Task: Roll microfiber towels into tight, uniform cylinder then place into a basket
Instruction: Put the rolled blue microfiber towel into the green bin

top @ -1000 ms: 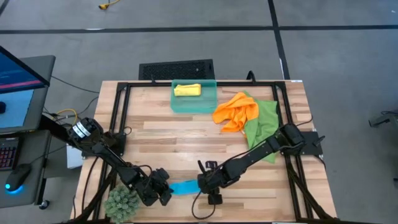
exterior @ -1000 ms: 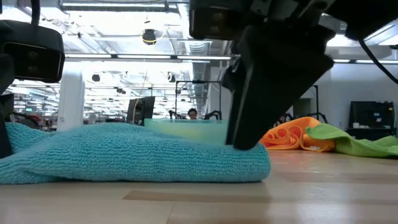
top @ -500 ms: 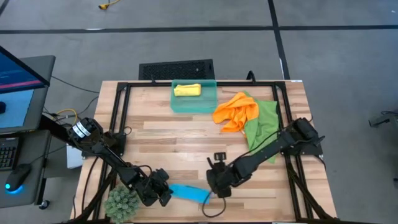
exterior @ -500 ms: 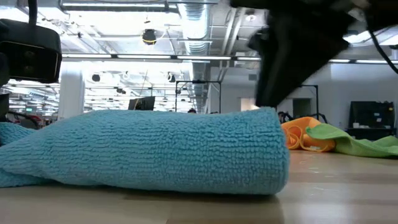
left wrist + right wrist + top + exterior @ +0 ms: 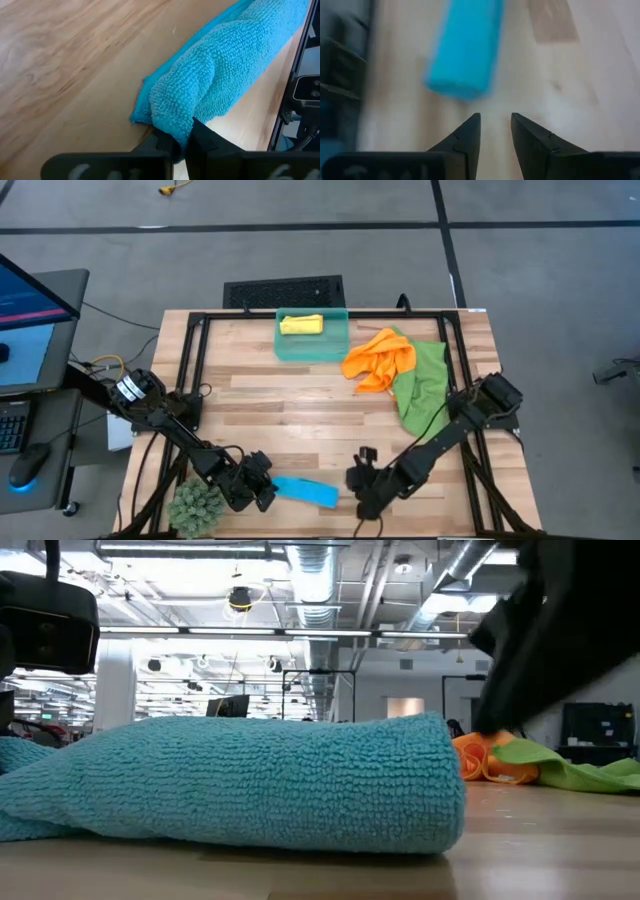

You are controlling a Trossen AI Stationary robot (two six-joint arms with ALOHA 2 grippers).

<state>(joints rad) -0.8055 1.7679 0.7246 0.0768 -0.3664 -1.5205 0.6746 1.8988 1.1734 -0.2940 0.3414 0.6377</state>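
Note:
The blue microfiber towel [image 5: 303,491] lies rolled into a short cylinder on the table near its front edge; in the low view the blue towel [image 5: 250,785] rests along its whole length. My left gripper [image 5: 262,488] is shut on its left end. My right gripper [image 5: 362,498] stands to the right of the roll's free end [image 5: 465,50], apart from it, open with nothing between its fingers [image 5: 495,132]. The basket [image 5: 340,348] at the far edge holds a rolled yellow towel [image 5: 301,325]. The orange towel [image 5: 380,358] and the green towel [image 5: 425,385] lie crumpled at the right. My left gripper pinches the blue towel's left end [image 5: 172,127] between its two fingers, several layers bunched together. The fingers [image 5: 200,142] come slanting down from the table's left, roughly along the roll. The roll lies on the table, its pinched end narrower than the rest.
A green spiky ball [image 5: 197,506] sits at the front left corner beside my left arm. A black grate [image 5: 284,292] lies on the floor behind the basket. A black frame [image 5: 195,360] borders the table. Bare wood lies between the roll and the basket.
My right gripper has come off the blue towel's right end and drawn away toward the table's right edge and slightly nearer. The roll's right end has swung toward the near edge; its left end has stayed in my left gripper.

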